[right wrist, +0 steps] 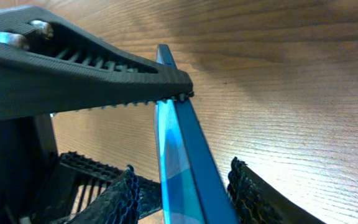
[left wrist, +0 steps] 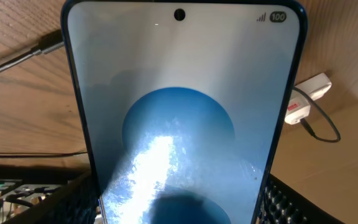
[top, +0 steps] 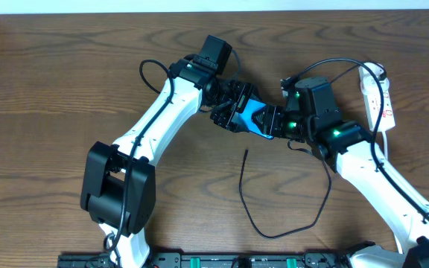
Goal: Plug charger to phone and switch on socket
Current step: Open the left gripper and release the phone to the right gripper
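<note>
The phone (top: 255, 115), slim with a bright blue screen, is held off the table between both grippers. My left gripper (top: 235, 110) is shut on its side edges. In the left wrist view the phone (left wrist: 179, 112) fills the frame between my fingers (left wrist: 179, 208). My right gripper (top: 278, 123) is open around the phone's other end. The right wrist view shows the phone (right wrist: 182, 162) edge-on between the jaws (right wrist: 182, 186), with a gap on the left side. The charger (top: 246, 201) lies loose on the table, plug tip (top: 246, 152) below the phone. The socket (top: 378, 93) lies at far right.
The charger's tip also shows in the left wrist view (left wrist: 45, 46), and the white socket with red marking (left wrist: 308, 90) at its right edge. The left gripper's finger (right wrist: 86, 68) crosses the right wrist view. The right arm's thick black cables loop near the socket.
</note>
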